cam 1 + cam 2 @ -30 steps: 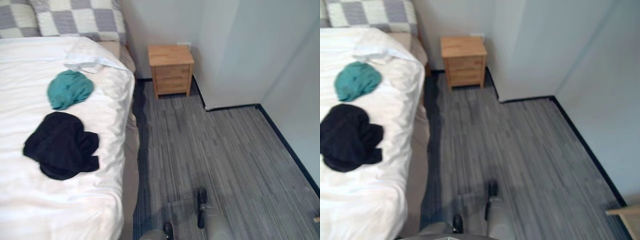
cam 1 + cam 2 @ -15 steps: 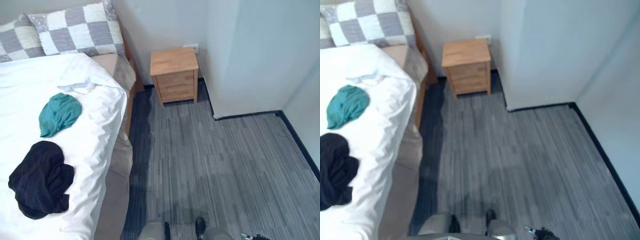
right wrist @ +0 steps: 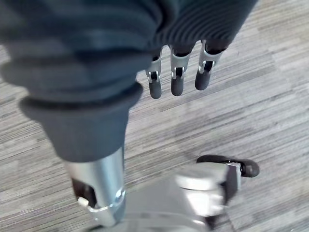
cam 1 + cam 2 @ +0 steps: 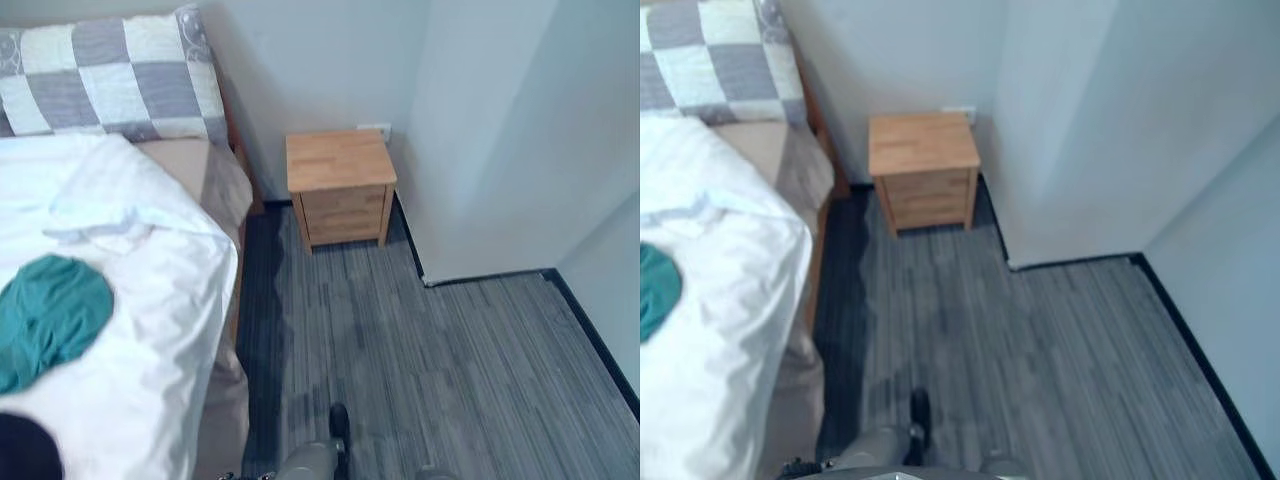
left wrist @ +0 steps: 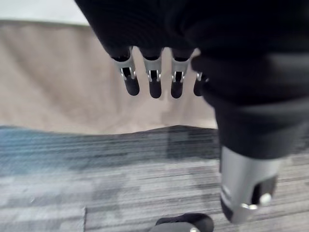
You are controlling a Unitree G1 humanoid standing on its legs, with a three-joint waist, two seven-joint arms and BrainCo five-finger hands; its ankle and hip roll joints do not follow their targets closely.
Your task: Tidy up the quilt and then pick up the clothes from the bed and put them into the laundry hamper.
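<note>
The robot stands beside the bed. Its left hand and right hand hang down over the floor, fingers loose and straight, holding nothing. The white quilt lies rumpled at nine o'clock, with the green clothes and a black piece waiting on it, probably because tidying has not begun.

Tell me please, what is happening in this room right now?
The robot stands on the grey floor beside the bed and handles nothing. Its left hand hangs open near the side of the bed, and its right hand hangs open above the floor. A teal garment lies on the white quilt, and part of a black garment shows at the lower edge of the left eye view. A wooden nightstand stands by the wall. Neither garment is picked up yet.
</note>
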